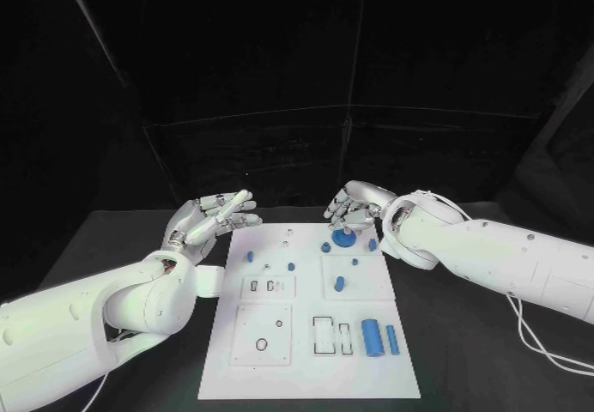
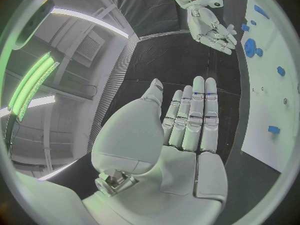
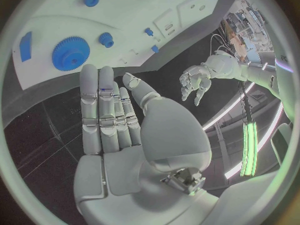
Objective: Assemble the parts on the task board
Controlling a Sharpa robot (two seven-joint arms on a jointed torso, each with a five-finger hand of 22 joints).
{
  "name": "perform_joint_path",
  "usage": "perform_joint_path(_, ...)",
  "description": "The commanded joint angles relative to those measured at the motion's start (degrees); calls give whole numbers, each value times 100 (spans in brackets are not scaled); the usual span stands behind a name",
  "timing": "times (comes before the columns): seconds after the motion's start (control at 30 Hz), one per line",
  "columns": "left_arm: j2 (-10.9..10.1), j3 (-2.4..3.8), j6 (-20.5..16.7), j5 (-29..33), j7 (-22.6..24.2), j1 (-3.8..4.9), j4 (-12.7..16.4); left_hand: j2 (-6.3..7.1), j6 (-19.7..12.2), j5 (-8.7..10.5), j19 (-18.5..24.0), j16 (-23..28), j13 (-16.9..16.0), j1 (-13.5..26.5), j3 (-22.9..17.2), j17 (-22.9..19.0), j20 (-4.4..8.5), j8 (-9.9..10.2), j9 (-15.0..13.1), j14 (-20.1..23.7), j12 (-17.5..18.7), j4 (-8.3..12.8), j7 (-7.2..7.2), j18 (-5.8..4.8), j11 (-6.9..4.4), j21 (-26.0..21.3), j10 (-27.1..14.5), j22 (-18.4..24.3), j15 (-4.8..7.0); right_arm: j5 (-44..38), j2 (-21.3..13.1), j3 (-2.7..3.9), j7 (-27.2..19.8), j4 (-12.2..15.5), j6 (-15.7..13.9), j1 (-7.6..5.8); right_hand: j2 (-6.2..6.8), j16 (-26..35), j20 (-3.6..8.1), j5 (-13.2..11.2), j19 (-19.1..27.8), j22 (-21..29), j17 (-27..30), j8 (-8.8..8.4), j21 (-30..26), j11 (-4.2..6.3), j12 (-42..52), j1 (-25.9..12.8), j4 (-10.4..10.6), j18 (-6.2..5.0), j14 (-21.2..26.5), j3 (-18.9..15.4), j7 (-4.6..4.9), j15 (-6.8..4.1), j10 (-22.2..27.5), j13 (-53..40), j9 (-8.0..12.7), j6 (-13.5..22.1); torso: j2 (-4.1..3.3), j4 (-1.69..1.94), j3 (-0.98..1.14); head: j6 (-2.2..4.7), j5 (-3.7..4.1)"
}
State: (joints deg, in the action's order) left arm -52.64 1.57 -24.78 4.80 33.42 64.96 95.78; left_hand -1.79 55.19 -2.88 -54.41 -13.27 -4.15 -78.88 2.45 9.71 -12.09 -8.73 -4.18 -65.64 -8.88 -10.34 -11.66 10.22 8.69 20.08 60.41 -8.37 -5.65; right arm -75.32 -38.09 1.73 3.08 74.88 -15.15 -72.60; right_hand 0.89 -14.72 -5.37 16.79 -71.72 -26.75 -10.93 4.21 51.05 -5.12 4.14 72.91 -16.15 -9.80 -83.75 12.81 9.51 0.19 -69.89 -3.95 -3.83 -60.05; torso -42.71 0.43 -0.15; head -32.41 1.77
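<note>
Black desk (image 1: pixel 148 240) carries the white task board (image 1: pixel 310 360), with both hands hovering at its far end, fingers apart and holding nothing. Nearest the right hand (image 1: pixel 352 209) is the blue gear (image 1: pixel 342 239), just toward the robot from its fingertips. Beyond the board's left edge, the left hand (image 1: pixel 208 217) is farther from the gear. Near the robot, a blue cylinder (image 1: pixel 370 336) lies lengthwise.

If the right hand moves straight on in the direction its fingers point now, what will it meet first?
Probably the blue gear on the white board. In the right wrist view the right hand is open and its fingers point at it. Depth is unclear.
</note>
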Motion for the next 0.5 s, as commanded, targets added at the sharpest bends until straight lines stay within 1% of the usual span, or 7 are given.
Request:
perform_joint_path(0.03,-12,8,38,-72,140,6,91,-51,47,-16,-45,-10,3,-6,1,10,-10,-21,9,-45,11,38,-12,36,-3,22,41,10,-8,-1019,17,6,590,102,298,-25,10,-71,-4,-57,-63,-361,-100,-41,307,0,-36,-112,12,46,-240,39,-17,-26,87,6,1,14,-93,17,-4,8,28)
perform_joint_path(0.2,-13,8,33,-72,122,6,128,-52,50,-16,-45,-9,3,-6,2,11,-10,-21,9,-45,11,39,-11,36,-4,22,43,11,-8,-1353,68,7,789,178,497,-33,72,-292,-7,-139,-34,-663,-324,-50,605,-12,-34,-186,35,65,-276,69,-13,-30,237,1,3,76,-113,24,-5,-8,32)
perform_joint_path(0.23,-13,8,31,-72,119,6,130,-52,50,-16,-45,-9,3,-6,2,11,-10,-21,9,-45,11,39,-11,36,-4,22,43,11,-8,-1418,79,7,827,186,551,-34,36,-1617,44,-154,-27,-757,-1247,-50,696,91,-30,-224,80,36,-366,76,-42,-44,279,-3,3,103,-112,24,-4,-12,33)
perform_joint_path(0.27,-13,8,31,-72,117,6,132,-52,50,-16,-45,-9,3,-6,2,11,-10,-21,9,-45,11,39,-11,36,-4,22,43,11,-8,-1462,87,7,854,192,596,-34,68,-3227,61,-173,-32,-847,-2715,-53,771,79,-29,-262,96,58,-434,53,-59,-78,313,-4,4,130,-111,23,-4,-15,32)
perform_joint_path(0.3,-15,8,31,-72,115,7,134,-53,52,-16,-46,-8,3,-6,3,11,-9,-21,9,-45,12,39,-11,36,-4,22,46,12,-8,-1498,93,7,876,197,640,-34,46,-4710,14,-176,6,-973,-3871,-11,903,19,25,-257,122,112,-369,71,-73,-47,325,-28,-13,124,-111,24,-4,-22,35)
perform_joint_path(0.33,-16,8,31,-72,112,7,136,-53,52,-16,-46,-7,3,-6,3,12,-9,-21,9,-45,12,39,-11,36,-5,22,47,12,-8,-1536,99,7,900,204,693,-35,73,-5270,-5,-189,28,-1076,-4303,-26,1001,-13,34,-250,122,117,-321,69,-55,-39,375,-33,-8,175,-116,23,-4,-23,32)
perform_joint_path(0.5,-27,8,31,-73,84,8,148,-53,54,-16,-46,-6,3,-6,4,12,-9,-21,9,-44,12,40,-10,35,-5,21,49,12,-8,-1648,134,5,958,210,865,-35,136,-5472,-29,-227,56,-1212,-4517,-46,1130,-21,38,-255,133,114,-274,34,-40,-18,461,-36,0,248,-132,28,-4,-24,27)
